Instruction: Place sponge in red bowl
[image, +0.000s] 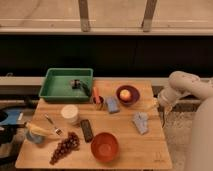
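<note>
A blue sponge (112, 104) lies on the wooden table (150, 155) near its middle, just left of a dark bowl (128, 94) that holds a yellow fruit. The red bowl (104, 146) stands empty at the front centre. My gripper (161, 105) hangs at the end of the white arm (182, 85) by the table's right edge, to the right of the dark bowl and apart from the sponge.
A green tray (66, 85) at the back left holds a dark object. An orange item (96, 96), white cup (69, 114), black bar (87, 130), banana (42, 131), grapes (65, 146) and a blue-grey packet (141, 122) lie about.
</note>
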